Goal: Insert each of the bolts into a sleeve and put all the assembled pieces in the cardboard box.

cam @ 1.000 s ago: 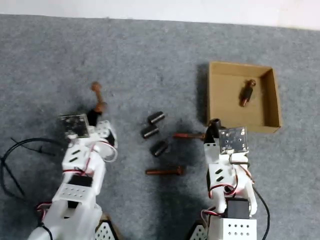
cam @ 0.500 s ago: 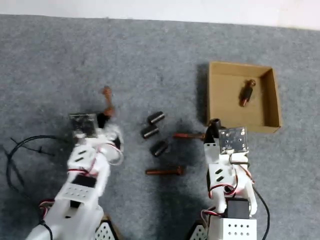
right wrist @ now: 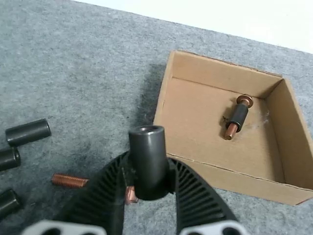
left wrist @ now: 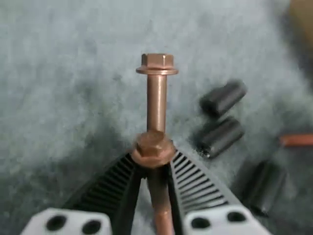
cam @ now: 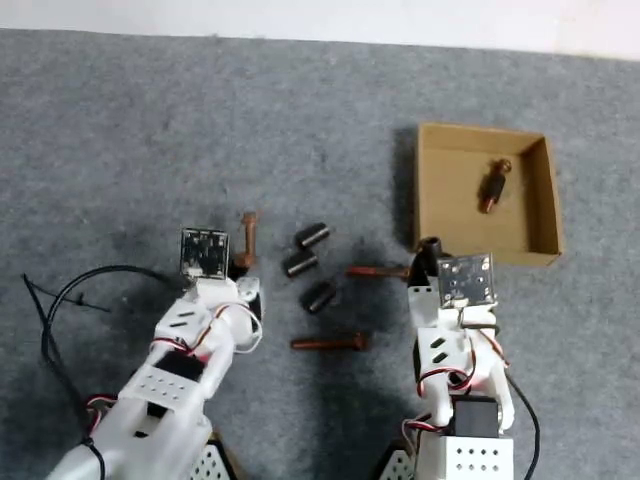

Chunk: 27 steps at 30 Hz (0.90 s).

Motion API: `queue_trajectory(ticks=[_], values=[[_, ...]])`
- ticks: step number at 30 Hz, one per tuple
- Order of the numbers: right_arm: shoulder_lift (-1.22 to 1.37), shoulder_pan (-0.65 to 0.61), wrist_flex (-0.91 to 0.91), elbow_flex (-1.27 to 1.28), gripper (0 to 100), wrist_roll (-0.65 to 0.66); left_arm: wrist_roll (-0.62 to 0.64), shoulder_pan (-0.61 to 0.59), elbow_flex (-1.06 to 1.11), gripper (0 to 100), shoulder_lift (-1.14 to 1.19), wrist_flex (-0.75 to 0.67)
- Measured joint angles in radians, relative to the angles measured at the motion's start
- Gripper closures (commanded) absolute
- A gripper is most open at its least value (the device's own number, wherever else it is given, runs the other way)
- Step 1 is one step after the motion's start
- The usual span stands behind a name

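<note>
The box [cam: 450, 215] sits toward the counter's [cam: 120, 120] far right corner and holds one assembled piece [cam: 494, 186], which lies on its floor. Just beside the box's near left corner, the right fingers [right wrist: 195, 196] are clamped on an upright sleeve [right wrist: 148, 156]. Left of mid-counter, the left fingers [left wrist: 107, 196] are clamped on a bolt [left wrist: 156, 98]. Two hex heads show there, one at their tips and one farther out. Three loose sleeves [cam: 300, 264] and two loose bolts [cam: 330, 343] lie mid-counter between the arms.
</note>
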Motion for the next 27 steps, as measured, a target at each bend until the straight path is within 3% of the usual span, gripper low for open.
queue_trajectory(ticks=[6, 11, 17, 19, 27], values=[[0.000, 0.000, 0.000, 0.000, 98.8, 0.000, 0.000, 0.002, -0.109, 100, 0.000, 0.255], [0.000, 0.000, 0.000, 0.000, 98.8, 0.000, 0.000, 0.002, -0.118, 98, 0.000, 0.272], [0.000, 0.000, 0.000, 0.000, 98.8, 0.000, 0.003, 0.002, -0.118, 73, 0.000, 0.272], [0.000, 0.000, 0.000, 0.000, 98.8, 0.000, 0.058, 0.003, -0.118, 67, 0.000, 0.272], [0.000, 0.000, 0.000, 0.000, 98.8, 0.000, 0.133, 0.003, -0.118, 66, -0.002, 0.275]])
